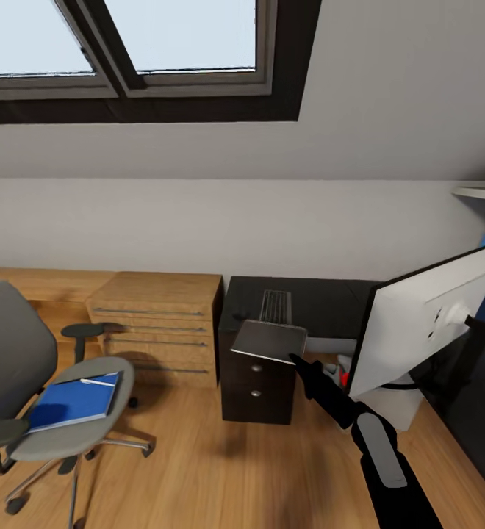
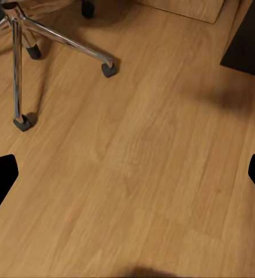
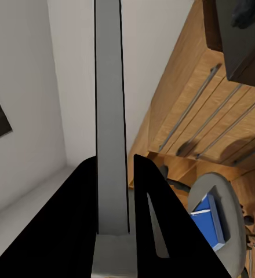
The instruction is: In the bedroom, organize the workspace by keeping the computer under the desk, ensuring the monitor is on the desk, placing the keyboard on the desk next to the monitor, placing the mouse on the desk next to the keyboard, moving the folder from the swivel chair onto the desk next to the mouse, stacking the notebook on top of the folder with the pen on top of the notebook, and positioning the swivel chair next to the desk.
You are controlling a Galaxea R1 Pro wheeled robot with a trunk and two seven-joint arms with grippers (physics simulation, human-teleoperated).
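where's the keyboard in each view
Head view: the keyboard lies on the black desk top, behind the flat dark thing in the right claw.
Right wrist view: no keyboard here; the flat thing is the tall grey strip clamped between the dark claw fingers, seen edge-on.
Left wrist view: no keyboard here, just wood floor and chair legs.
Shared landmark: the blue folder on the chair seat.

The right arm (image 1: 378, 448) is black with a grey panel, ending in black fingers (image 3: 156, 231).
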